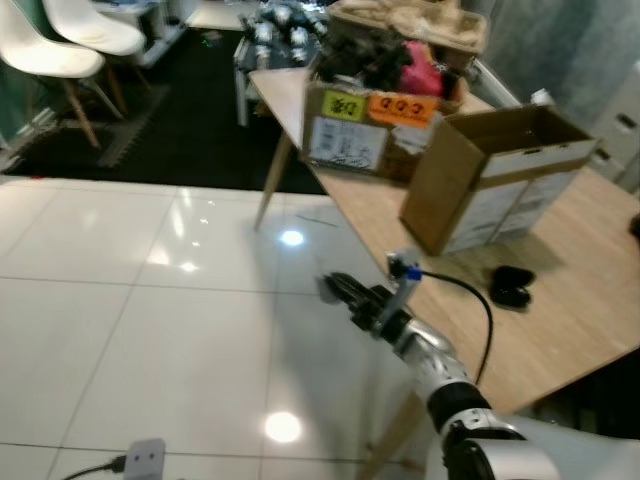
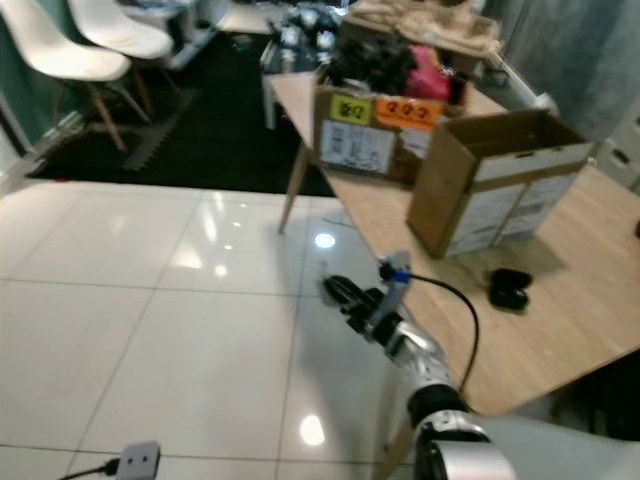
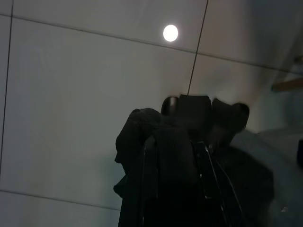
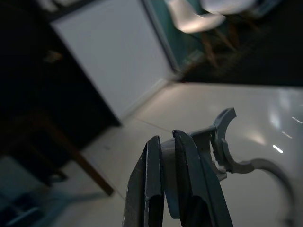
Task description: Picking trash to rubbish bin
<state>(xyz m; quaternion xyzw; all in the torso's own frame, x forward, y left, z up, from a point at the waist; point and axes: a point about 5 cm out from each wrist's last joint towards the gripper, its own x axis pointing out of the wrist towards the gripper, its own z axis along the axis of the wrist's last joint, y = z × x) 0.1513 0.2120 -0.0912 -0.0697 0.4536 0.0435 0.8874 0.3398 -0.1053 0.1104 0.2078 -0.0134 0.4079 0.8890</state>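
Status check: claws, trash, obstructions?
Right claw shut on grey plastic scrap, raised beside wooden table. Left claw hanging over tile floor.

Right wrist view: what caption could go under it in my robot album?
The robot's right hand, fingers pinched on a grey plastic scrap, held above the shiny white floor.

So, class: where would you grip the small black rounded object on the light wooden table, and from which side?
Probably from above, closing across the short width of the small black rounded object: it lies low and flat on the light wooden table, with the open cardboard box close behind. The right tool holds a grey curved plastic piece.
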